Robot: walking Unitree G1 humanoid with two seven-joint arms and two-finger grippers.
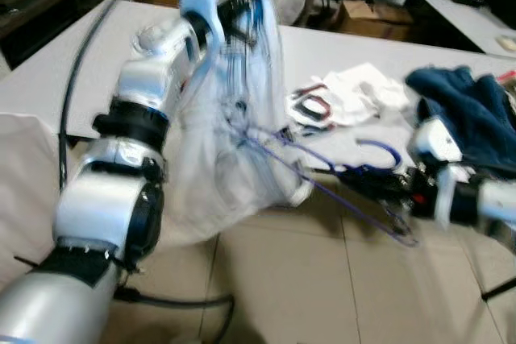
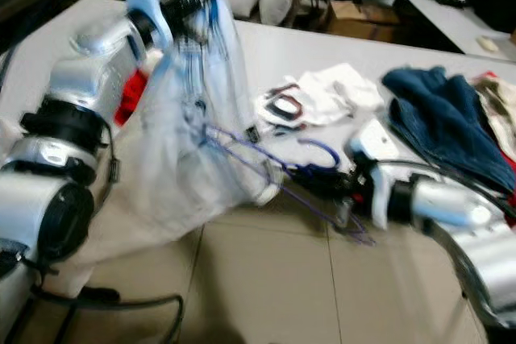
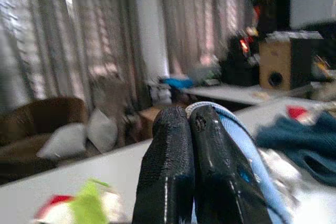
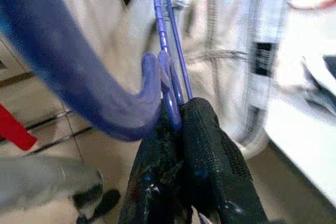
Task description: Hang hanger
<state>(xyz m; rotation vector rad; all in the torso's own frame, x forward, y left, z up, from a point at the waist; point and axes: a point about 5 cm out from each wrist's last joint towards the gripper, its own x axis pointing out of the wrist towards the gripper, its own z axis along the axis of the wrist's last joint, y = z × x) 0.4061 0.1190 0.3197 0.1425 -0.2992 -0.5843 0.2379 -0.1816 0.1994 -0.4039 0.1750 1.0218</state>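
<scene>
A pale blue-and-white checked shirt point(image 1: 230, 118) hangs in the air in front of the white table point(image 1: 339, 46), held up by its collar. My left gripper point(image 3: 186, 145) is raised high and shut on that light blue collar point(image 3: 236, 140). A purple plastic hanger point(image 1: 339, 171) sticks out of the shirt toward the right, its hook point(image 1: 379, 149) curling upward. My right gripper point(image 4: 176, 129) is shut on the hanger's thin bars just below the hook point(image 4: 84, 77), at the table's front edge.
On the table lie a white garment with a red and black print point(image 1: 339, 94) and a dark blue towel point(image 1: 468, 110). A black cable point(image 1: 72, 94) runs along the table's left side. Beige floor tiles point(image 1: 306, 279) lie below. Boxes and a second table point(image 1: 468, 14) stand behind.
</scene>
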